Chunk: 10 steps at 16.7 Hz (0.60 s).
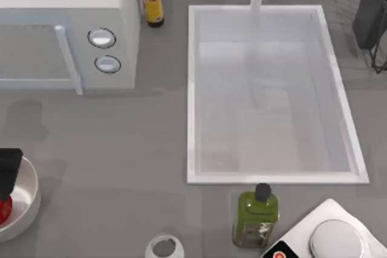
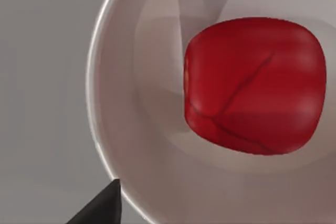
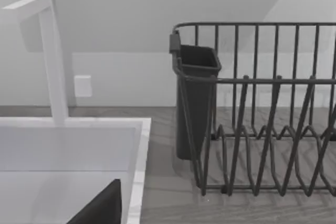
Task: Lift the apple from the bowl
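Apple [image 1: 5,209] sits inside bowl [image 1: 27,206] at the lower left edge of the top frame, on the table [image 1: 121,149]. Left hand [image 1: 8,170] hangs directly over the bowl, black, partly covering the apple; whether its fingers are wide or narrow cannot be told. Left wrist frame: apple [image 2: 254,85] at upper right, resting on the bowl's floor, one dark fingertip [image 2: 102,208] at the lower left by the rim. Right arm out of the top frame, near the dish rack [image 3: 262,114] and sink [image 1: 272,89].
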### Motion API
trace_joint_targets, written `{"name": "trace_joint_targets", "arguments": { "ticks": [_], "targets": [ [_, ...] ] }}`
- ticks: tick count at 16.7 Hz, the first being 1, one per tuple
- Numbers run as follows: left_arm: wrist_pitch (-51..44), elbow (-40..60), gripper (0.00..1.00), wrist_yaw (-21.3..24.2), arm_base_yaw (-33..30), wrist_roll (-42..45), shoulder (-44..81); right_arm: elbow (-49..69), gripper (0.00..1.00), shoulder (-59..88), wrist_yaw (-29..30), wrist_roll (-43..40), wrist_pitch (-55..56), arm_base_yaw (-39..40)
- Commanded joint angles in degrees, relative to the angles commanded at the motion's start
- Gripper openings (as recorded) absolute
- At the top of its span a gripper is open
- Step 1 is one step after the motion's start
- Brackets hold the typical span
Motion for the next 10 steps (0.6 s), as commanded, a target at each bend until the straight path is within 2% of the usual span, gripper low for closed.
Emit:
{"name": "trace_joint_targets", "arguments": {
  "ticks": [3,10],
  "targets": [
    [3.97,-2.46,1.0,0.0,0.07,0.07,1.92,0.0,1.0,0.0,0.0,0.0,0.0,0.0],
    [24.93,-13.06,1.0,-0.01,0.42,0.41,11.02,0.0,1.0,0.0,0.0,0.0,0.0,0.0]
  ]
}}
